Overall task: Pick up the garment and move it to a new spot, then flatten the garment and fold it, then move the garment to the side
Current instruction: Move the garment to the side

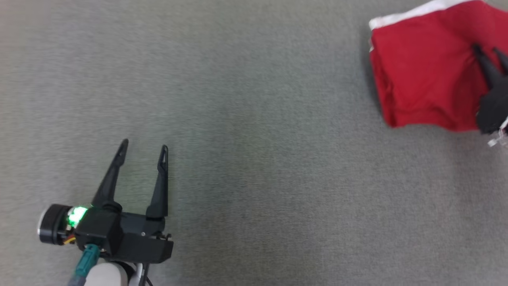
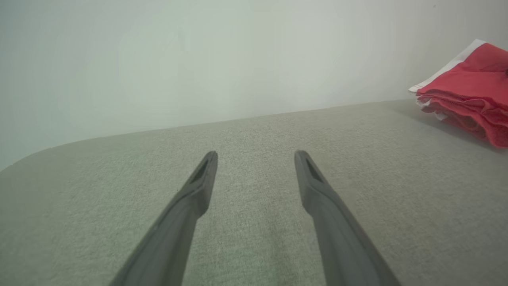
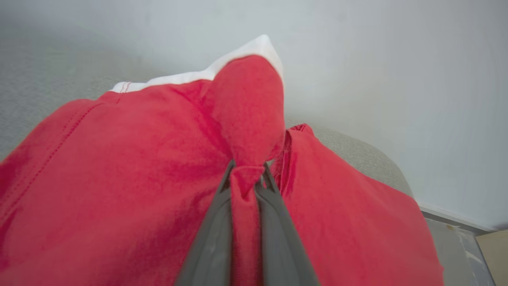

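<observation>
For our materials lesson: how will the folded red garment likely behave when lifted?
Likely floppy: the red garment bunches into a ridge inside the shut right pincer, so the rest should sag. Its loosely stacked layers, seen from the left wrist, may unfold.

garment (image 3: 119,178): showing plain red, with a white edge band lying beyond the fingertips | right gripper fingers (image 3: 214,246): appearing dark grey | surface (image 1: 254,159): appearing plain grey weave

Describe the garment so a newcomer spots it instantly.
Start with the grey fabric surface; look to its far right. There lies the folded garment, pinched by the right gripper. It is the only red thing, with a white band along its far edge.
</observation>
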Available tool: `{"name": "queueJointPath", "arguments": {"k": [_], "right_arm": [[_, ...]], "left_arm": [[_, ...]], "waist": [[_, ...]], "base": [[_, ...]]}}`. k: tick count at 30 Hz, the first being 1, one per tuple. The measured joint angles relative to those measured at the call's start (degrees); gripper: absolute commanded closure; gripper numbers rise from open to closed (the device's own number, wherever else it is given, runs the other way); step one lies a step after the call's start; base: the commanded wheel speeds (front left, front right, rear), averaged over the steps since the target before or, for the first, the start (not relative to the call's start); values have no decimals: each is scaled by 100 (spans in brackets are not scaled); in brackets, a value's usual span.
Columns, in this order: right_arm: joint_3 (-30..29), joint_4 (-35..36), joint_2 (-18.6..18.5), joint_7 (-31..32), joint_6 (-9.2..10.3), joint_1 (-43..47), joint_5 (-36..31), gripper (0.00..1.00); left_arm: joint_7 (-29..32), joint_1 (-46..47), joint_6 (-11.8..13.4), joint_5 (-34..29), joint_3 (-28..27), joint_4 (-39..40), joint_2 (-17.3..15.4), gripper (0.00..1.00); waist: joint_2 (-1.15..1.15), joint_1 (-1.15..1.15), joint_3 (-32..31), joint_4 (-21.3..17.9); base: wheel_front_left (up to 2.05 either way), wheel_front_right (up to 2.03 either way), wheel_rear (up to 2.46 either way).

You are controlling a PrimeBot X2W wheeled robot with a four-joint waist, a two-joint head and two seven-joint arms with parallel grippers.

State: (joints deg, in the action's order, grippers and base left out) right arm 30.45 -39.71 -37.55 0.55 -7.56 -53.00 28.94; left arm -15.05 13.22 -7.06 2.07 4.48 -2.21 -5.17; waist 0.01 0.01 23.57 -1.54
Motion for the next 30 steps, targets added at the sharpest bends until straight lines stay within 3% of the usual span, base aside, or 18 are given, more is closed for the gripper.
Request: {"name": "queueJointPath", "arguments": {"k": [16, 30], "right_arm": [[-266, 165, -889, 204, 0, -823, 43, 100], [-256, -31, -1488, 288, 0, -1208, -135, 100]], "left_arm": [[0, 294, -5, -196, 154, 664, -528, 0], [0, 322, 32, -208, 208, 980, -656, 0]], "waist": [[0, 0, 993, -830], [-1, -1, 1436, -1004]], "base": [[0, 0, 0], [0, 0, 0]]}}
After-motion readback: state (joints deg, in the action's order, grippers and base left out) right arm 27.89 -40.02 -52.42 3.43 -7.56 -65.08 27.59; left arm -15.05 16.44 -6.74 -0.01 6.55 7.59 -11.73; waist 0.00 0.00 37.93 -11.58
